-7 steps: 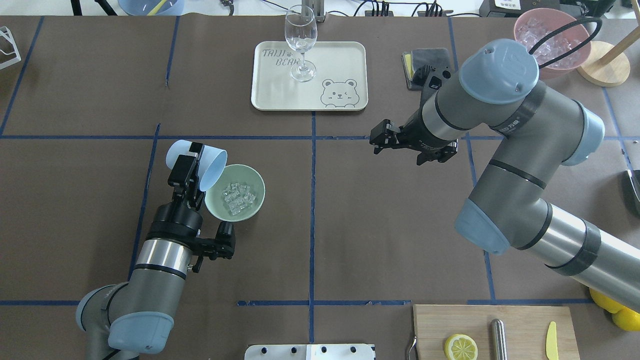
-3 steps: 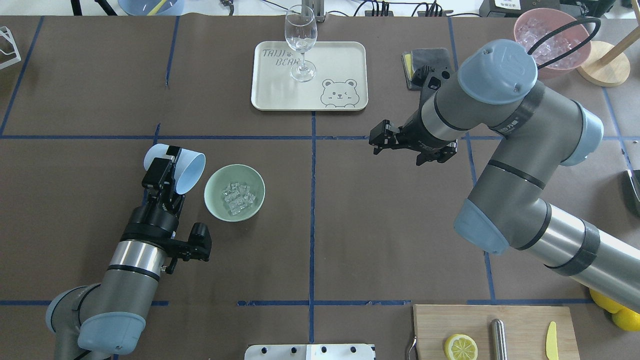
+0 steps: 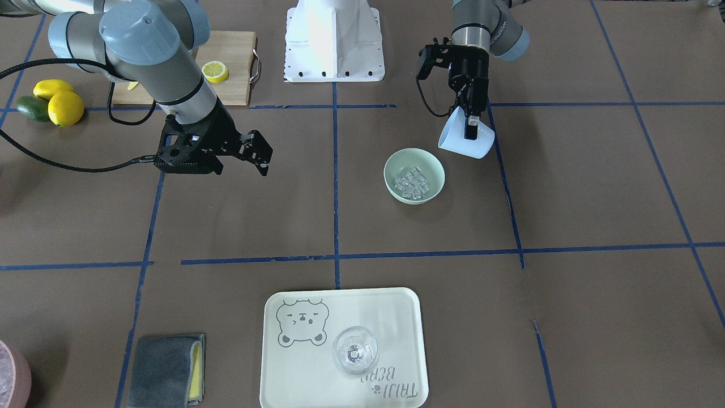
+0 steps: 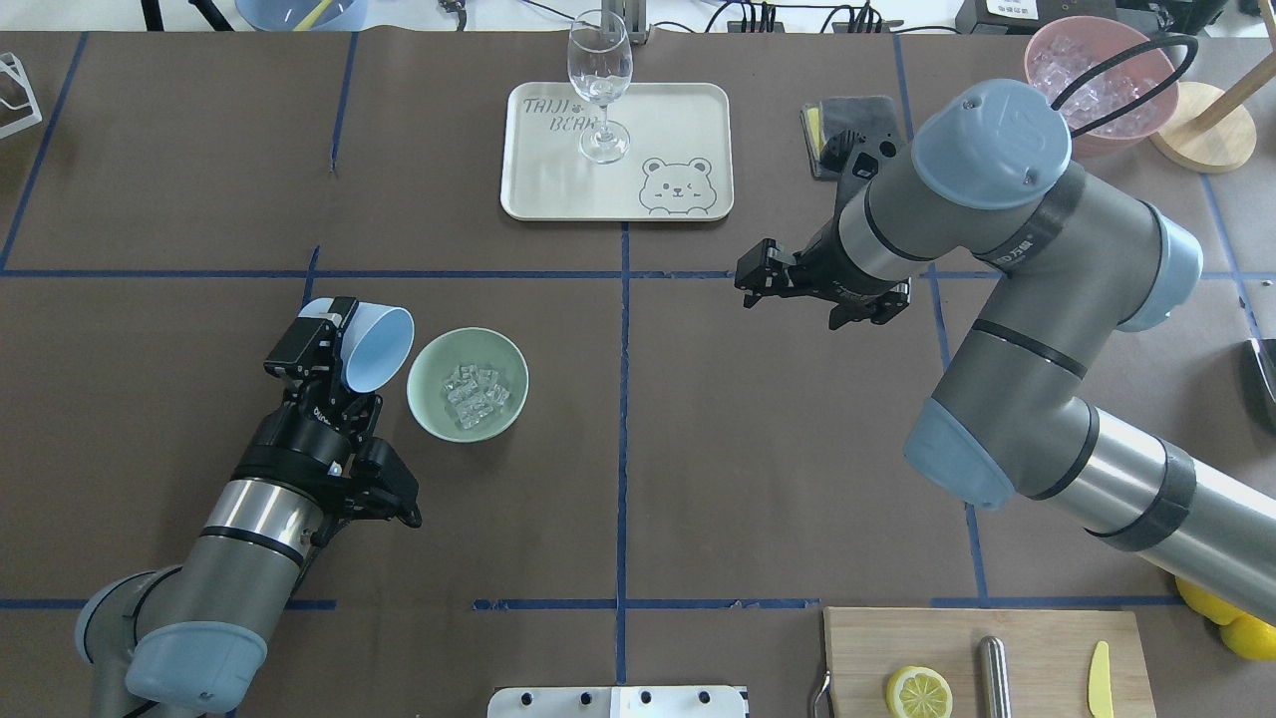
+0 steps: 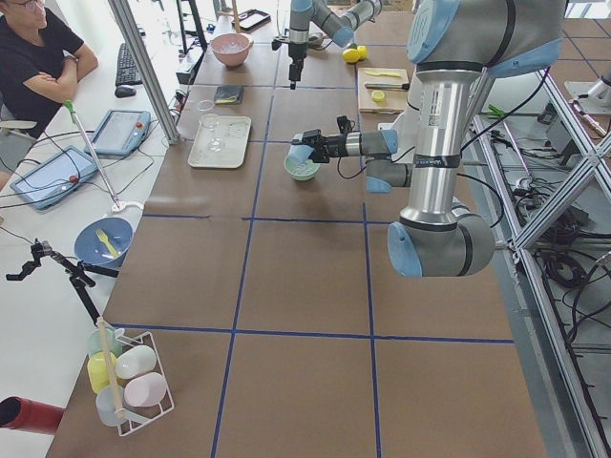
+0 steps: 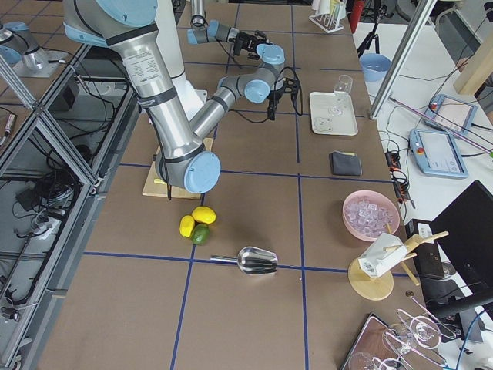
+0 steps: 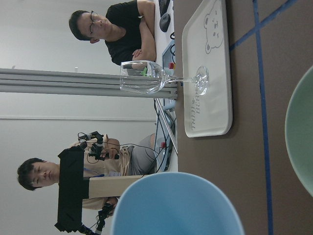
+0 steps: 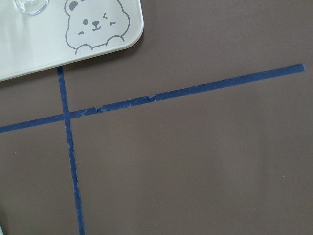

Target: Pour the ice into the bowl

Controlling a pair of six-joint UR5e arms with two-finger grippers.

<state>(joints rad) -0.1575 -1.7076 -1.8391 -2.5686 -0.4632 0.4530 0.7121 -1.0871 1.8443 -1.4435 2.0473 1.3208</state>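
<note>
The left gripper [image 4: 333,337] is closed around the body of the blue cup [image 4: 377,348], both fingers outside. The cup is tipped on its side, with its mouth turned to the bowl [image 4: 426,411], and nothing shows inside it. In the overhead view the cup is in the left half of the frame, just beside the bowl's upper-left rim. The front-facing view shows a small gap between them.

The bowl stands upright on the table [image 4: 758,459], left of centre in the overhead view. The ice [image 4: 475,390] lies in a heap on its bottom.

The right gripper [image 4: 750,278] hangs over the table, right of centre and a little above the middle of the frame. Its jaws are apart and hold nothing. It is well apart from the bowl, and a wide bare part of the table lies between them.

The table is brown and matte, marked in squares by blue tape [image 4: 622,419]. At top centre a pale tray [image 4: 688,110] carries an upright glass [image 4: 600,75]. A pink bowl [image 4: 1161,110] with ice is in the upper right corner, and a dark cloth [image 4: 872,108] lies left of it. A wooden board [image 4: 1037,638] is at the lower right edge.
</note>
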